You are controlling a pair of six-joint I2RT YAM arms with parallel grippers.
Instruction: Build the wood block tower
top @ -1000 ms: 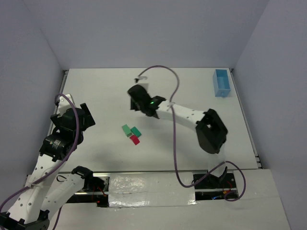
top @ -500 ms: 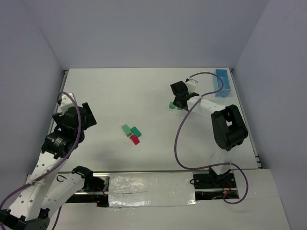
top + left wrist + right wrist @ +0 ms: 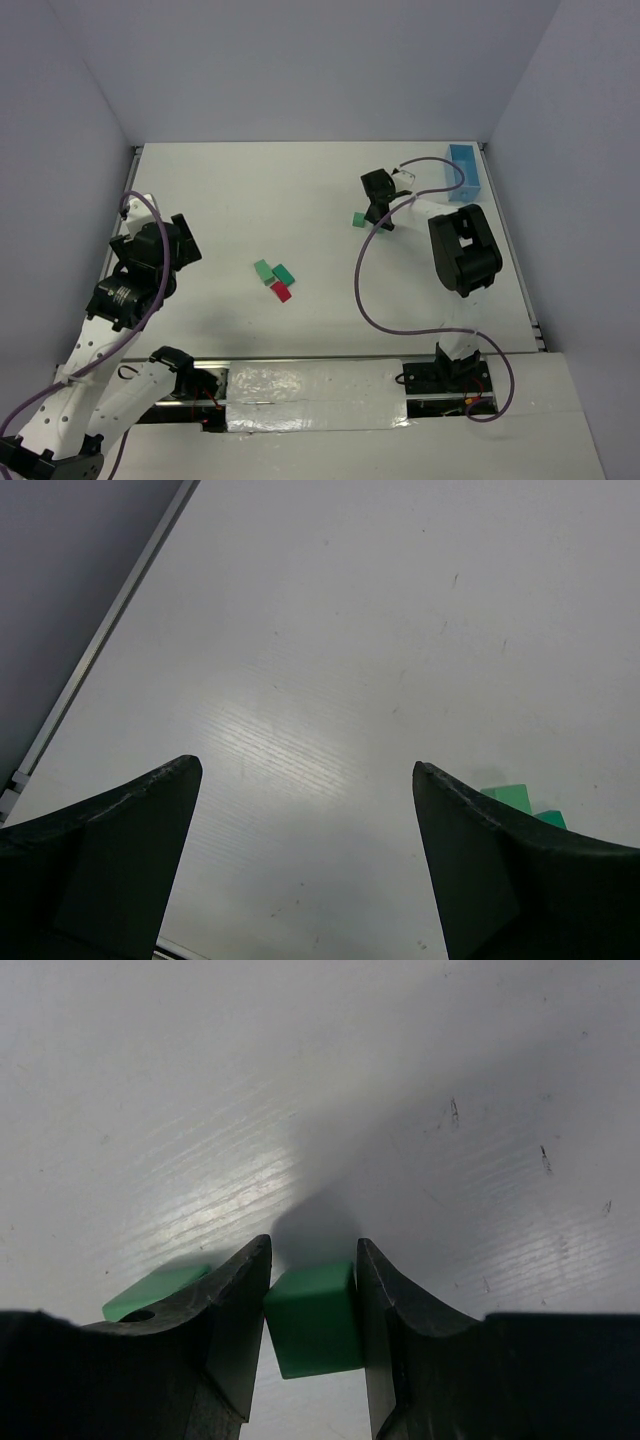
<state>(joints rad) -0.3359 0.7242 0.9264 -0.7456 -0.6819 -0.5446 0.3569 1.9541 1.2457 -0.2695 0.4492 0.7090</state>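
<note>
Top: right gripper (image 3: 372, 216) clamped on a green block (image 3: 357, 219), right part of table (image 3: 220, 190); two more green blocks (image 3: 272, 271) and red wedge (image 3: 281, 292) clustered mid-table.
Left wrist: left gripper (image 3: 305, 768) spread wide, empty.
Right wrist: block pinched between fingers (image 3: 235, 1300).

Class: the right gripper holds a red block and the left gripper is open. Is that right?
Not quite. The right wrist view shows the right gripper holding a green block, not a red one. The left gripper is open, as stated.

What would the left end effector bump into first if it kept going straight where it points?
Probably bare table; the left end effector stands open, with green blocks off to one side.
</note>
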